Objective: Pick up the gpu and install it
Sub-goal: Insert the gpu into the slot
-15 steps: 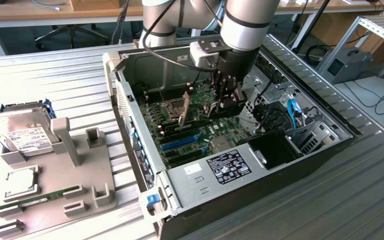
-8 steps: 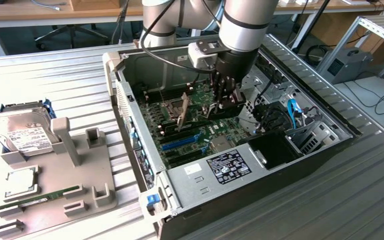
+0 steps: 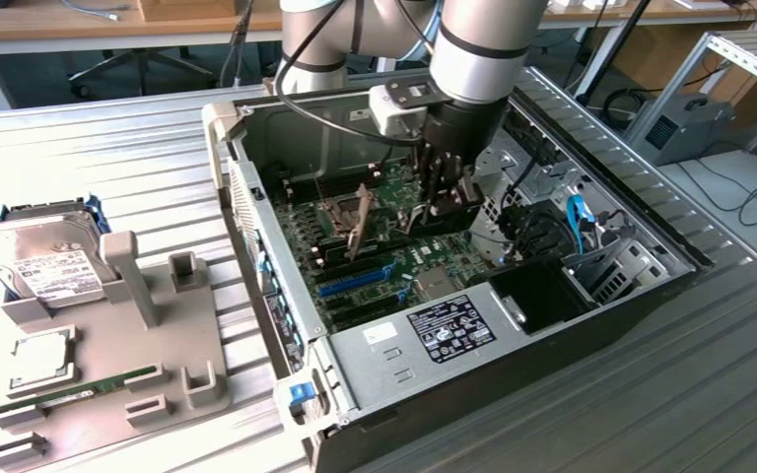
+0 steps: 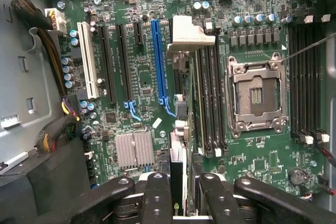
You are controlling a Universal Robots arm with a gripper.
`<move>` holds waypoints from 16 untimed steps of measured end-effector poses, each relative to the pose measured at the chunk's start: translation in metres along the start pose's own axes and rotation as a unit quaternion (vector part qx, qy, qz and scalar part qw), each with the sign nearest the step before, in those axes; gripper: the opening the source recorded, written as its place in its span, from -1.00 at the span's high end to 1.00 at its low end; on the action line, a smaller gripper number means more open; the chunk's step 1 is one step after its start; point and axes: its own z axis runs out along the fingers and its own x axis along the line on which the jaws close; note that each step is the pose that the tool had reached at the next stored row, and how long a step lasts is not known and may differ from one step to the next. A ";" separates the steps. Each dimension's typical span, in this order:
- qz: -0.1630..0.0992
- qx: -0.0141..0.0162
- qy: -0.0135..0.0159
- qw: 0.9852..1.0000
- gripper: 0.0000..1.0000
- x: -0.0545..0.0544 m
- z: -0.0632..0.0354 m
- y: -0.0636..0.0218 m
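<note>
Tool [image 4: 178,192] clamped edge-on around the gpu [image 4: 178,182], jaws part-closed on its thin faces. Card held upright inside the open PC case [image 3: 642,296], above the motherboard [image 4: 142,77], near the blue slot [image 4: 157,61], presumably oriented for insertion.

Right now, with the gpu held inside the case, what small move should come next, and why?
Probably a slow, straight descent. The gripper holds the gpu on edge above the motherboard, roughly in line with the blue slot. Whether it is exactly aligned is hard to tell, so check before pressing.
</note>
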 end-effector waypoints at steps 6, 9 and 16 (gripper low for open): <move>0.000 0.000 0.000 1.000 0.48 0.001 0.0004 0.0013; 0.000 0.000 0.000 1.000 0.48 0.002 0.0006 0.0017; 0.000 0.000 0.000 1.000 0.48 0.003 0.0013 0.0024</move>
